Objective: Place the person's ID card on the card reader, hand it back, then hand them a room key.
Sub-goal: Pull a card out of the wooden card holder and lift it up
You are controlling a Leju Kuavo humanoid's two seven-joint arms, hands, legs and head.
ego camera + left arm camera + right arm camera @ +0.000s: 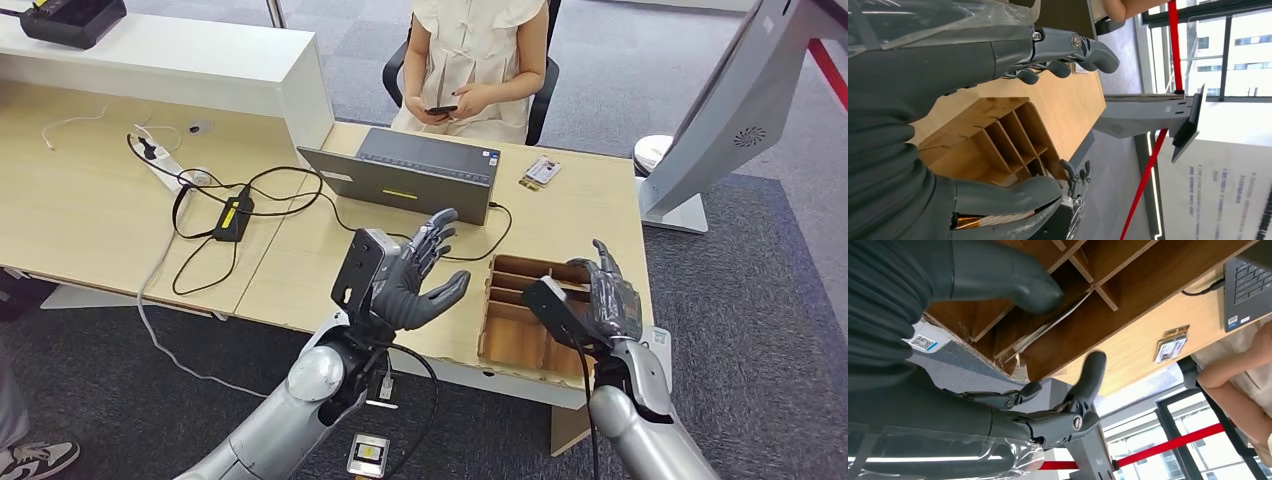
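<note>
The ID card point(540, 172) point(1170, 346) lies on the wooden desk point(580, 215) to the right of the laptop, in front of the seated person point(478, 60), who holds a phone. My left hand point(420, 275) point(908, 100) is raised over the desk's near edge, fingers spread, palm empty. My right hand point(610, 290) point(908, 390) hovers just above the wooden compartment box point(525, 320) point(998, 135) point(1073, 315), fingers apart and holding nothing. A thin white card point(1048, 327) leans inside one compartment.
A grey laptop point(410, 175) stands open mid-desk with a cable at its right side. A power strip and black cables point(230, 210) lie to the left. A black device point(70, 20) sits on the raised white counter. A grey screen stand point(720, 110) rises at right.
</note>
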